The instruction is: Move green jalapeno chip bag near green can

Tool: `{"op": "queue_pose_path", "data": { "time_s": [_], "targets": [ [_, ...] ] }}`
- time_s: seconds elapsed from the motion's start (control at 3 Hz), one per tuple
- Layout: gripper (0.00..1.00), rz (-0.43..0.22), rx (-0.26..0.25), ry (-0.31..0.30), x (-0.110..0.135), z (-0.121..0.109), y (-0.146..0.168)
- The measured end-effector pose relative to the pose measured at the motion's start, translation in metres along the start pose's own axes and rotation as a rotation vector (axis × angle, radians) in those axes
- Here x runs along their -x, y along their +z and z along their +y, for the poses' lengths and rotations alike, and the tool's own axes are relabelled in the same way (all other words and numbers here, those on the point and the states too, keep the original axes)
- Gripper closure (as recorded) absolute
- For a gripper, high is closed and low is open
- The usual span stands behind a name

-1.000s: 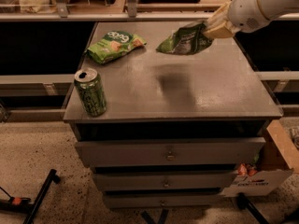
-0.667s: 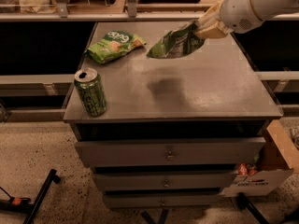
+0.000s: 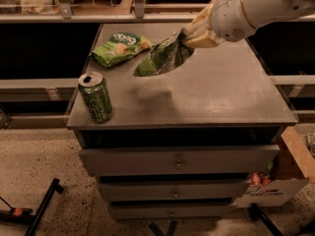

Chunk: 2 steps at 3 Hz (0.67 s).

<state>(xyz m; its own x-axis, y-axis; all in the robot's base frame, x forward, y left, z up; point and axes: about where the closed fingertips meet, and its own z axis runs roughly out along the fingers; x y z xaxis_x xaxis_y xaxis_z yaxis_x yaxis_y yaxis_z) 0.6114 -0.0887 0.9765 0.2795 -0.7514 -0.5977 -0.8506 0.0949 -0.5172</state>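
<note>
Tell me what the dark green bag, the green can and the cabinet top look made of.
Green jalapeno chip bag, held above the top by the gripper toward the rear: likely foil-plastic film, glossy and crinkled. Green can: probably aluminium, with a silver top and printed sides. Cabinet top: painted metal or laminate, grey with a dull sheen; cannot tell which.

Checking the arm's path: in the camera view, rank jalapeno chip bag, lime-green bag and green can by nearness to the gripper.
The gripper hangs back right:
1. green jalapeno chip bag, in its grip.
2. lime-green bag, back left.
3. green can, front-left corner.
</note>
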Motion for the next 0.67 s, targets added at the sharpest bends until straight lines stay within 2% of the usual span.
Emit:
{"op": "queue_pose_path", "data": {
  "time_s": [0.67],
  "targets": [
    [1.0,-0.038,0.084,-0.033,0.037,0.027,0.037]
  ]
}}
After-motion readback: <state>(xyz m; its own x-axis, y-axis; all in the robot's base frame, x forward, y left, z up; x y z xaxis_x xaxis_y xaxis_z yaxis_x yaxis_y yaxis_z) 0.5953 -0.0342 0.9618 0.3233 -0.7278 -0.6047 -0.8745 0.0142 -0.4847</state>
